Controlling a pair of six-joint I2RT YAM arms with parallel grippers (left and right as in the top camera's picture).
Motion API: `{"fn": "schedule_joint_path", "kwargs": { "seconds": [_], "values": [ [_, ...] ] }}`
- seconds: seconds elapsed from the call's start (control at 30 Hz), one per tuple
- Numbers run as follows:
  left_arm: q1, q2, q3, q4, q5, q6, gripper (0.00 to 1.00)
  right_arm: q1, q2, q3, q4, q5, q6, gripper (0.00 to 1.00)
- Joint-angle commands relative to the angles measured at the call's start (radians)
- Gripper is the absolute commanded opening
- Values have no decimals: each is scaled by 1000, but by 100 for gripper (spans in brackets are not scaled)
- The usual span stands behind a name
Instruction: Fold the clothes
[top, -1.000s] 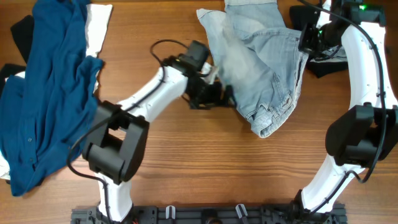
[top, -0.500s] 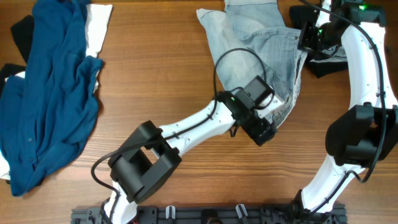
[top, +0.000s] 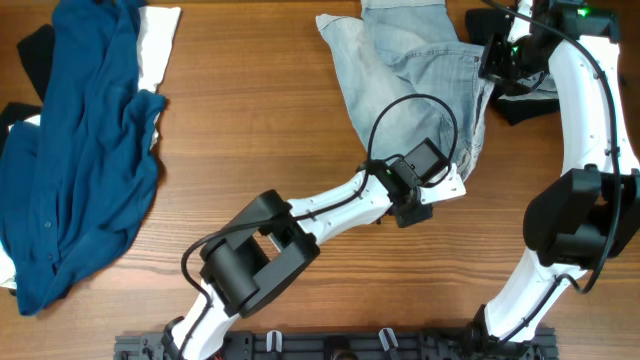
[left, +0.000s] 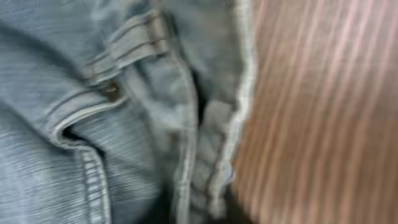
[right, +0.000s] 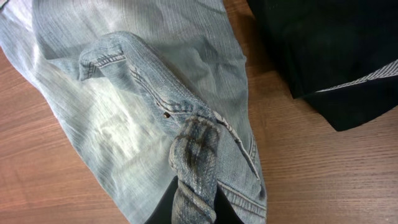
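One pair of jeans (top: 415, 90) lies crumpled at the upper middle-right of the overhead frame, on the wooden table (top: 280, 130). Your right gripper (right: 194, 202) is clamped on a bunched, twisted ridge of the denim at the bottom centre of its wrist view, and the rest of the cloth spreads away toward the upper left. A black garment (right: 323, 50) lies just beside the jeans at the upper right of that view. Your left gripper (top: 418, 205) sits at the lower edge of the jeans in the overhead frame. Its wrist view is blurred and shows only stitched denim and a frayed edge against the wood, so you cannot tell whether its jaws are apart or together. A dark blue shirt (top: 80, 150) lies well apart at the far left.
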Motion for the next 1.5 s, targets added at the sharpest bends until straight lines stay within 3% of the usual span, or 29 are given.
{"fn": "schedule_joint_path", "kwargs": {
  "seconds": [0.0,0.07,0.13,0.33,0.53,0.8,0.9,1.03,1.13,1.2,1.3,1.37,1.47],
  "values": [
    [1,-27,0,14,-264,-162,4,-2,-39,-1,33,-28,-3,4],
    [39,-132,1,0,-408,-333,4,-2,-53,0,45,-59,-4,4],
    [112,-280,5,-29,-435,-422,4,-3,-98,0,55,-62,-8,4],
    [442,-822,6,-7,-468,-430,4,-2,-328,0,111,-27,-33,4],
    [507,-1089,6,37,-465,-427,4,-3,-571,0,136,-8,-33,4],
    [462,-1188,6,36,-461,-427,4,-2,-840,0,101,109,-33,4],
    [467,-1183,6,19,-529,-427,4,-2,-801,-1,90,107,-33,4],
    [560,-1058,6,4,-589,-427,4,-2,-612,-1,156,43,-63,4],
    [688,-853,6,228,-605,-427,4,8,-415,-1,422,34,-104,4],
    [772,-710,6,557,-663,-426,4,8,-315,-1,689,-45,-109,4],
    [822,-597,6,990,-655,-427,4,8,-293,-1,909,-60,0,4],
    [821,-592,6,1036,-621,-427,4,11,-293,-1,999,-62,27,4],
    [821,-581,6,934,-568,-431,4,13,-282,-1,1008,-43,21,4]
  ]
}}
